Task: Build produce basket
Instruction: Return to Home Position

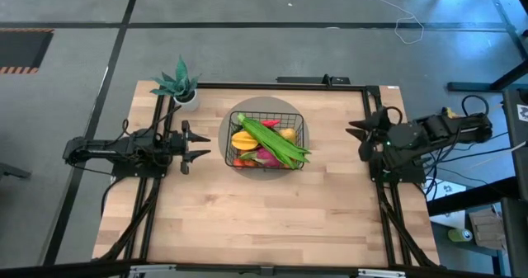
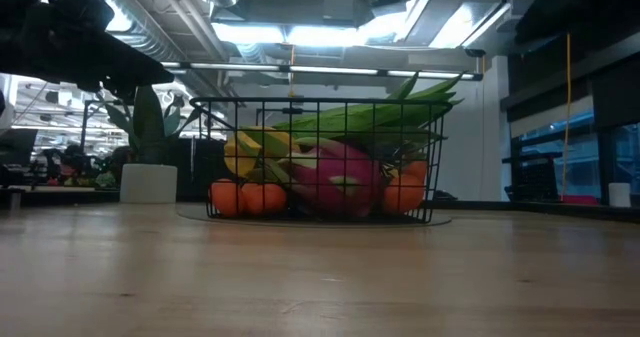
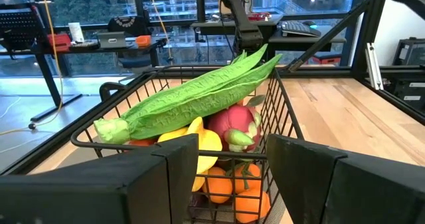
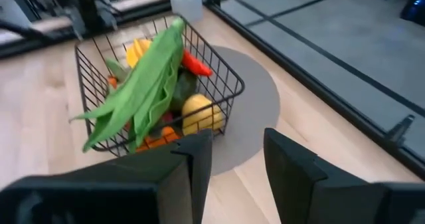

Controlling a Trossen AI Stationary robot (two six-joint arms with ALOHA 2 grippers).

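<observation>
A long green leafy bundle [image 1: 274, 141] lies slanted on top of the basket [image 1: 272, 115] and hides a lot of the produce under it. I can pick out a pink dragon fruit [image 2: 335, 177], orange tomatoes [image 2: 245, 197], a yellow lemon [image 4: 199, 114] and a bit of red pepper [image 4: 194, 63]. The rest is too covered to tell.

The basket sits on a round gray mat [image 1: 264, 105] near the middle of the back part of the wooden table [image 1: 264, 220]. A small potted plant [image 1: 179, 84] stands at the back left corner.

The left gripper [image 1: 205, 144] waits just left of the basket, fingers apart and holding nothing. The right gripper [image 1: 356, 138] waits farther off on the right, also spread and empty.

Around the table is gray floor with dark lines and a loose white cord. Bright lights hang from the ceiling.
</observation>
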